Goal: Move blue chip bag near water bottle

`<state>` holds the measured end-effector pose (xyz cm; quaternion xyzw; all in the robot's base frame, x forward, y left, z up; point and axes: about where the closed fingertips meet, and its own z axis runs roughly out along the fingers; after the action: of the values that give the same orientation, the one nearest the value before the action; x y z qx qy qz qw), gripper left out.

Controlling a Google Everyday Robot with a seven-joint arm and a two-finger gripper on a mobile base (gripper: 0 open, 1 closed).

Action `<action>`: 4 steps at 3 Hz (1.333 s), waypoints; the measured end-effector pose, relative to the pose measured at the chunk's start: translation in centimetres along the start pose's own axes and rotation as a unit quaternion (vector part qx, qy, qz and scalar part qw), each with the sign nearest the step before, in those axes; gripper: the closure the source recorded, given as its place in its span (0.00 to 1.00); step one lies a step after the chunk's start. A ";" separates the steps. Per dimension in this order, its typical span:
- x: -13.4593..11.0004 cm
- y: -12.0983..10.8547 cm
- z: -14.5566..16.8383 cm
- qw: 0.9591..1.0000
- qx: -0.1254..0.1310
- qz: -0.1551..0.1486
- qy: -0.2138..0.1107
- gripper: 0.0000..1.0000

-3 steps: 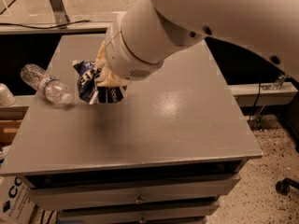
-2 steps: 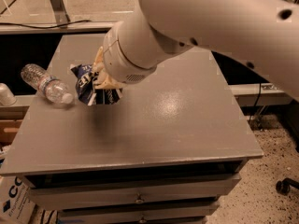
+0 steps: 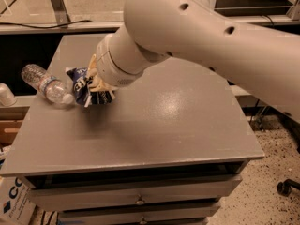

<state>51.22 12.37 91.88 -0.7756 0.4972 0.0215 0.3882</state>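
The gripper, tan-fingered and mostly hidden under the smooth, rounded cream wrist of the thick arm, is pinched on the dark navy crinkly foil blue chip bag, which stands crumpled with white lettering showing. The bag sits just right of the small clear ribbed plastic water bottle, which lies on its side, white cap pointing at the bag; whether they touch is unclear. Both are over the left part of a flat, matte grey table. Below the bottle's level, grey drawers line the table's front.
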 end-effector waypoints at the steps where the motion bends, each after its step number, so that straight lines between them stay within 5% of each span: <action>1: 0.7 -0.5 1.6 1.000 -0.002 -0.008 0.000 1.00; 2: 1.3 -0.2 2.6 1.000 -0.007 -0.009 0.002 1.00; 4: 2.0 1.0 3.2 1.000 -0.022 -0.001 0.002 0.62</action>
<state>52.56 12.62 88.18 -0.7845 0.4967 0.0301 0.3700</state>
